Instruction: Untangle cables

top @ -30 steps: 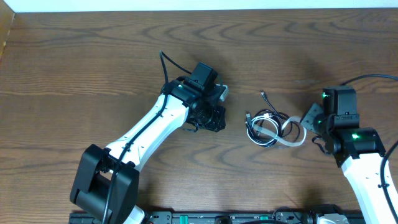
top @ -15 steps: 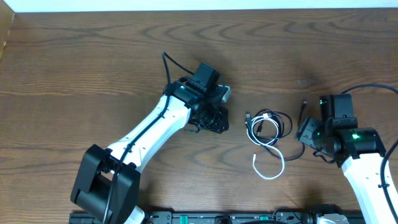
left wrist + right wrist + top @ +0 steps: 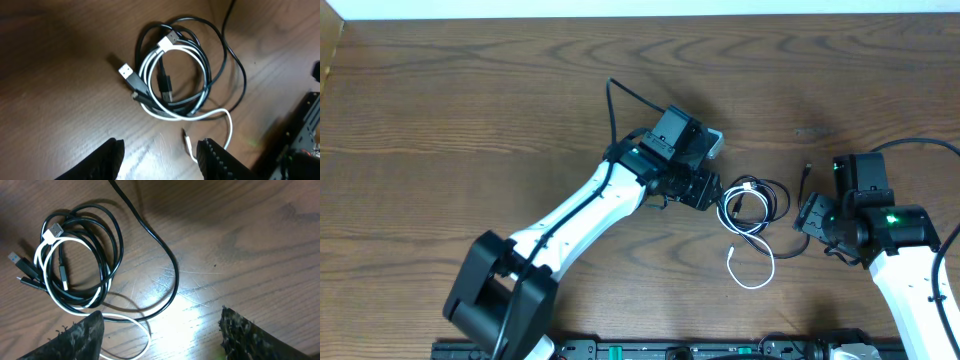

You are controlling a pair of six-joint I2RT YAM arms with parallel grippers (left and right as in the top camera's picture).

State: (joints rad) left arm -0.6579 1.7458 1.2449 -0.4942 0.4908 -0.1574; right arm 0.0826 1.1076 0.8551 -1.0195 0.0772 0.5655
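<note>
Left tool (image 3: 716, 191), right tool (image 3: 807, 214) flank cables (image 3: 750, 226) overhead; plugs (image 3: 126, 71) resolve best wrist-side.

Grained wood under smooth cords and plastic arms

The table (image 3: 470, 90) is brown wood or wood-look laminate, smooth, with a soft sheen that flares under the wrist lights. The white cable (image 3: 205, 85) and black cable (image 3: 175, 277) have smooth, faintly glossy plastic sheaths. A plug (image 3: 126, 71) ends in bright metal. The left arm (image 3: 590, 200) has a glossy white plastic shell. The left gripper (image 3: 160, 145) has matt black, ridged fingers (image 3: 222, 157). The right gripper (image 3: 161, 312) has rough, speckled fingers (image 3: 250, 335).
</note>
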